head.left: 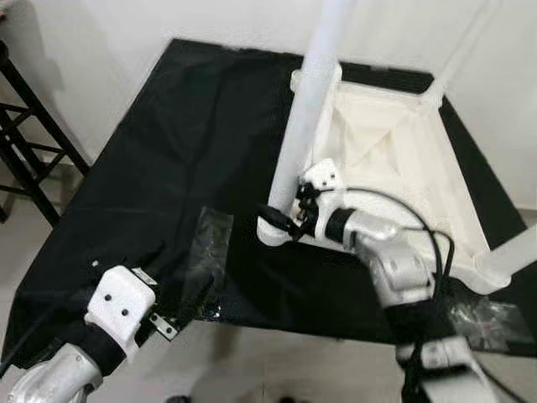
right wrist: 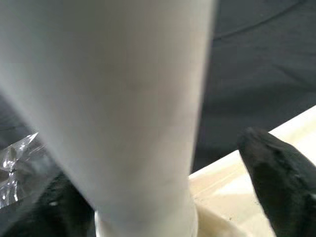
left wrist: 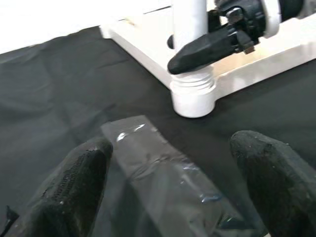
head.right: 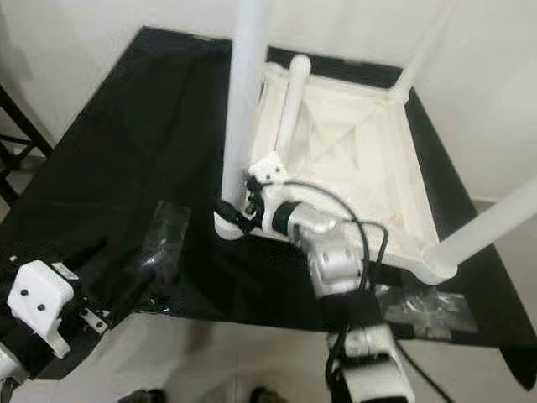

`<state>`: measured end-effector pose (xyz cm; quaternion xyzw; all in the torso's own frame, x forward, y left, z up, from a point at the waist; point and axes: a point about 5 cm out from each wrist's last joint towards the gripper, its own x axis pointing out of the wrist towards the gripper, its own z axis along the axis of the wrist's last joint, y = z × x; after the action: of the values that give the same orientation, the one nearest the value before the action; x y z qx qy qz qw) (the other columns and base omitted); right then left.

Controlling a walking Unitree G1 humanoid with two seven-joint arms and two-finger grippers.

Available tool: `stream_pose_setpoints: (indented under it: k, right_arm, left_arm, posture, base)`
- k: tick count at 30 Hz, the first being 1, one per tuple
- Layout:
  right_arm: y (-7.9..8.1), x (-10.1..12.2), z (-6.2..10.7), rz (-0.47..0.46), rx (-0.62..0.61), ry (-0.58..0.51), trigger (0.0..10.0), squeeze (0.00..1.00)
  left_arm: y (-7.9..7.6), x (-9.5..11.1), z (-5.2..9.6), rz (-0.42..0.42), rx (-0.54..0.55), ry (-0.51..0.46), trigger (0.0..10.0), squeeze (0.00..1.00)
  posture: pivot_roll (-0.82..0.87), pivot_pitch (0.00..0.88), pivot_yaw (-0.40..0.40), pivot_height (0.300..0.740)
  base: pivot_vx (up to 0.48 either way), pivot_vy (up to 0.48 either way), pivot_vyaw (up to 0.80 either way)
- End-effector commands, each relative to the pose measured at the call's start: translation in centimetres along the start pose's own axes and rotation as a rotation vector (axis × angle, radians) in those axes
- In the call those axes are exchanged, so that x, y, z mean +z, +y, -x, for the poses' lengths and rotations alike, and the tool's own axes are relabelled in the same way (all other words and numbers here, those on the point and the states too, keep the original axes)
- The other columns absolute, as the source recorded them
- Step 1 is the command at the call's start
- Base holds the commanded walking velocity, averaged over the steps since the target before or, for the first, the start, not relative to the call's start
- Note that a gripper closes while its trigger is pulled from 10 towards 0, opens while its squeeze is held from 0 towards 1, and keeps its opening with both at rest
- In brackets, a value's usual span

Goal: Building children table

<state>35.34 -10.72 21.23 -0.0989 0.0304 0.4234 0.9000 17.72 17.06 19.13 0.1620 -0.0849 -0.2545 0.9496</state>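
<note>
White table leg [head.left: 312, 109] stands upright in right claw [head.left: 281, 220].

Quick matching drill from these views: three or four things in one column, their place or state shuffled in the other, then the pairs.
1. right gripper
2. left gripper
3. clear plastic bag
4. upturned white tabletop

a. lies flat on the black cloth
b. fingers around the base of the near-left white leg
c. open, above the bag
d. underside up, legs pointing upward

Pairs: 1-b, 2-c, 3-a, 4-d
</note>
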Motion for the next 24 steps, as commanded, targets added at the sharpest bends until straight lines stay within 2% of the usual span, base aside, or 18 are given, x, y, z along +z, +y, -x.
stream_pose_setpoints:
  k: [1,2,6,10,11,12,14,15,17,18,19,20,21,24]
  right_arm:
    - [-0.3,0.4,0.1,0.034,0.065,-0.01,10.0,0.84]
    - [-0.3,0.8,0.1,0.084,0.211,-0.007,10.0,0.0]
    - [0.0,1.0,0.0,0.112,0.361,-0.01,10.0,0.0]
    - [0.0,1.1,-0.3,0.098,0.407,-0.013,10.0,0.0]
    - [0.2,1.1,-0.6,0.098,0.447,-0.01,10.0,0.0]
    - [0.2,1.1,-0.6,0.098,0.447,-0.01,10.0,0.0]
    - [0.5,0.8,-1.5,0.082,0.502,0.002,10.0,0.0]
    - [0.5,0.8,-1.5,0.082,0.502,0.002,10.0,0.0]
    - [0.6,0.5,-2.1,0.064,0.522,0.006,10.0,0.0]
    - [0.6,0.4,-2.3,0.053,0.52,0.001,8.7,0.0]
    - [0.6,0.4,-2.3,0.053,0.52,0.001,8.7,0.0]
    - [0.6,0.3,-2.4,0.043,0.525,-0.007,6.4,0.0]
    - [0.5,0.2,-2.4,0.03,0.525,-0.021,0.0,0.0]
    - [0.3,0.0,-2.2,0.011,0.525,-0.045,0.0,0.0]
  left_arm:
    - [-0.3,0.1,0.3,-0.003,-0.035,0.015,10.0,0.0]
    - [-0.1,0.4,0.3,-0.002,-0.057,0.011,10.0,0.0]
    - [0.5,1.3,0.1,-0.002,-0.081,-0.03,10.0,0.0]
    - [1.0,2.0,-0.1,-0.001,-0.093,-0.061,10.0,0.0]
    - [1.8,2.8,-0.3,-0.008,-0.125,-0.092,10.0,0.0]
    - [1.8,2.8,-0.3,-0.008,-0.125,-0.092,10.0,0.0]
    - [4.1,4.4,-0.3,-0.037,-0.221,-0.131,10.0,0.0]
    - [4.1,4.4,-0.3,-0.037,-0.221,-0.131,10.0,0.0]
    - [6.0,5.6,0.2,-0.051,-0.32,-0.137,10.0,0.0]
    - [6.7,6.2,0.6,-0.048,-0.386,-0.13,10.0,0.0]
    - [6.7,6.2,0.6,-0.048,-0.386,-0.13,10.0,0.0]
    - [7.3,6.7,0.9,-0.052,-0.432,-0.122,10.0,0.0]
    - [7.6,6.8,1.2,-0.053,-0.48,-0.1,10.0,0.0]
    - [7.8,6.7,1.5,-0.057,-0.523,-0.071,10.0,0.0]
  posture:
    - [0.15,0.233,-0.125,0.74]
    - [0.17,0.226,-0.122,0.74]
    - [0.18,0.22,-0.127,0.74]
    - [0.19,0.217,-0.127,0.74]
    - [0.21,0.213,-0.135,0.74]
    - [0.21,0.213,-0.135,0.74]
    - [0.22,0.204,-0.132,0.74]
    - [0.22,0.204,-0.132,0.74]
    - [0.22,0.201,-0.125,0.74]
    - [0.22,0.199,-0.12,0.74]
    - [0.22,0.199,-0.12,0.74]
    - [0.22,0.198,-0.119,0.74]
    - [0.22,0.197,-0.113,0.74]
    - [0.21,0.197,-0.11,0.74]
  base:
    - [0.0,0.0,0.0]
    - [0.0,0.0,0.0]
    - [0.0,0.0,0.0]
    - [0.0,0.0,0.0]
    - [0.0,0.0,0.0]
    - [0.0,0.0,0.0]
    - [0.0,0.0,0.0]
    - [0.0,0.0,0.0]
    - [0.0,0.0,0.0]
    - [0.0,0.0,0.0]
    - [0.0,0.0,0.0]
    - [0.0,0.0,0.0]
    - [0.0,0.0,0.0]
    - [0.0,0.0,0.0]
